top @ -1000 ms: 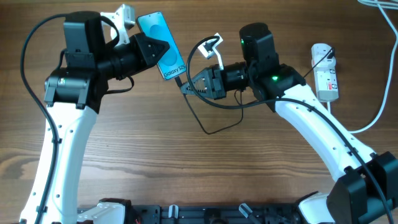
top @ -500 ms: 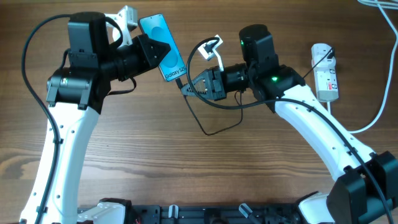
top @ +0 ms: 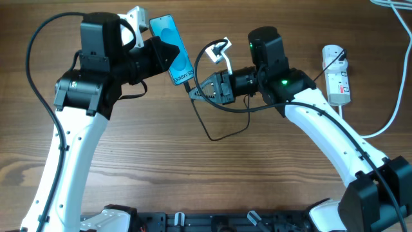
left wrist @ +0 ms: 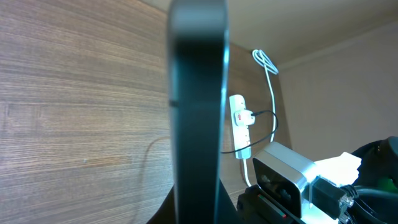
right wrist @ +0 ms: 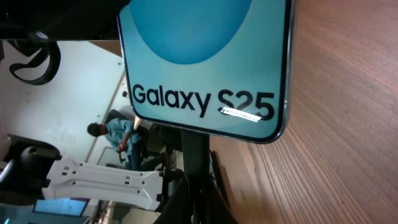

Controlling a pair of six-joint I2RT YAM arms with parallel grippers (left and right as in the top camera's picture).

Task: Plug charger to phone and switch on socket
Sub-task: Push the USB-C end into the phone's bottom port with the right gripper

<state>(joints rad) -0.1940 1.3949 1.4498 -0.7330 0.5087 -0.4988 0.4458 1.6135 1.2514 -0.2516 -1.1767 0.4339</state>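
**Overhead:** The left hand [top: 161,51] is clamped on the slim turquoise-screened, dark-edged phone [top: 175,63] and holds it tilted above the brown wooden tabletop [top: 193,180]. Just below the phone's lower end, the right hand [top: 197,89] is closed on the tip end of the thin black charger [top: 214,136]. The charger's slack loops down from the phone and runs off to the long white socket [top: 338,87], which lies well to the right of the phone. The phone looks rigid, smooth and light. Its glass is likely slippery, so the long edges are the place to grip it. The cable is limp, so only the stiff connector close to the tip gives control.

**Left wrist:** The phone [left wrist: 198,112] shows edge-on as a dark slab. Beyond it lies the socket [left wrist: 239,127] with the charger's white plug [left wrist: 250,116] pushed into it, and a thicker white lead [left wrist: 268,71] trails away.

**Right wrist:** The phone [right wrist: 205,56] fills the upper middle of the frame, reading "Galaxy S25". The charger [right wrist: 196,155] meets the phone's bottom edge. The tip is probably seated, but the port itself is hidden.

**Count:** one phone, one charger, one socket, one white lead, two hands.
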